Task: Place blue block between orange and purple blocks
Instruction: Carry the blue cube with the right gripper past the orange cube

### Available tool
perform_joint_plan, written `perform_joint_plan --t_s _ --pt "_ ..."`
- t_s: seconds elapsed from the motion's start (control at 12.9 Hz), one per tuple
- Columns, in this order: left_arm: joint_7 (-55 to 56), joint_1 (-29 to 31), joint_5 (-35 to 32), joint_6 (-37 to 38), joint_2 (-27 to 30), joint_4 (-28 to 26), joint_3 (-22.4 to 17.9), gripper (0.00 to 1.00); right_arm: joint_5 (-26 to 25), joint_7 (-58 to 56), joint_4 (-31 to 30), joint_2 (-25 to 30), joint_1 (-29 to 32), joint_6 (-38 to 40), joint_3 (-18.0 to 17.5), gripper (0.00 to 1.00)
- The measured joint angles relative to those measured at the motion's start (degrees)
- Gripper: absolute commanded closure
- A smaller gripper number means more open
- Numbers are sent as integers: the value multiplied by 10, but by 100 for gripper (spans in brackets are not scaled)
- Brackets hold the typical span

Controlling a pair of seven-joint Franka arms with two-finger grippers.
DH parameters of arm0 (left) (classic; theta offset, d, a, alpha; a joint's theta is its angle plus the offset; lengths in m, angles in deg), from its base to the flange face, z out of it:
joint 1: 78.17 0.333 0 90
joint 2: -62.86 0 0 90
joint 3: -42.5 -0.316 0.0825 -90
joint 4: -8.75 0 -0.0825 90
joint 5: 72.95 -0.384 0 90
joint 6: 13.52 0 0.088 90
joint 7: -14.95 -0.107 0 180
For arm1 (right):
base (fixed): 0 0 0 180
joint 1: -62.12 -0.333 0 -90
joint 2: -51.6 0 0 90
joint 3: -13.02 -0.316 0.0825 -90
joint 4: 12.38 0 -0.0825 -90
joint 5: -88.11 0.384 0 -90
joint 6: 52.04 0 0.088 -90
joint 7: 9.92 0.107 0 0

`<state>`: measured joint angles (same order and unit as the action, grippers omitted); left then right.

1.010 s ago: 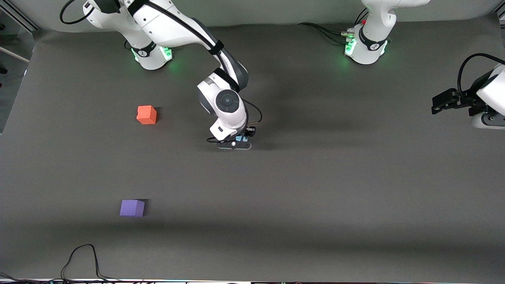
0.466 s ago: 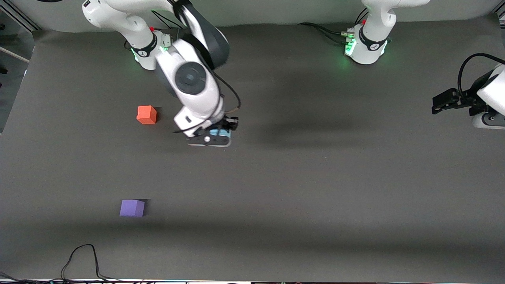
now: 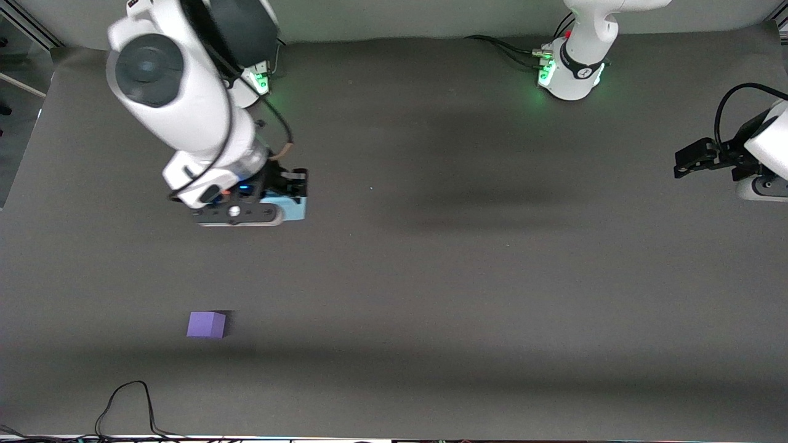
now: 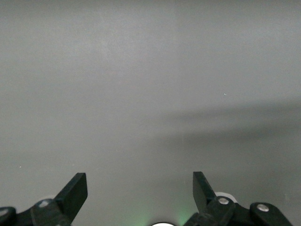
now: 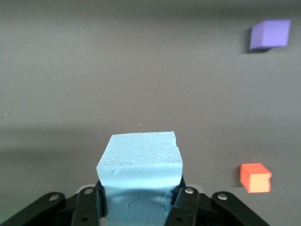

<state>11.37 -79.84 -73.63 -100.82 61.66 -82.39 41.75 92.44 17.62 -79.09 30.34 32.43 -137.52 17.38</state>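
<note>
My right gripper [image 3: 280, 206] is shut on the light blue block [image 3: 295, 209] and holds it up in the air over the table, near where the orange block lies. In the right wrist view the blue block [image 5: 140, 157] sits between the fingers [image 5: 87, 207]. The orange block [image 5: 255, 177] shows only in that view; the right arm hides it in the front view. The purple block [image 3: 206, 324] lies nearer the front camera, and also shows in the right wrist view [image 5: 269, 34]. My left gripper [image 3: 680, 163] waits open and empty at the left arm's end of the table, as its wrist view [image 4: 139, 188] shows.
A black cable [image 3: 129, 400] loops over the table's front edge near the purple block. More cables [image 3: 505, 48] lie by the left arm's base. The dark mat [image 3: 468, 289] covers the table.
My right arm has risen and carried the blue block toward the right arm's end of the table; it now covers the orange block in the front view. The left arm has not moved.
</note>
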Motion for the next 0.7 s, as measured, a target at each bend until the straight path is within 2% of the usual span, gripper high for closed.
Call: perform_joint_plan --t_s 0.31,0.54,0.7 --pt "0 0 0 0 0 0 0 0 0 -56 1 32 64 45 1 53" --pt "0 0 0 0 0 0 -1 0 0 -147 -20 46 145 47 -7 53" --pt "0 0 0 0 0 0 -2 0 0 -194 -41 48 223 44 -40 53"
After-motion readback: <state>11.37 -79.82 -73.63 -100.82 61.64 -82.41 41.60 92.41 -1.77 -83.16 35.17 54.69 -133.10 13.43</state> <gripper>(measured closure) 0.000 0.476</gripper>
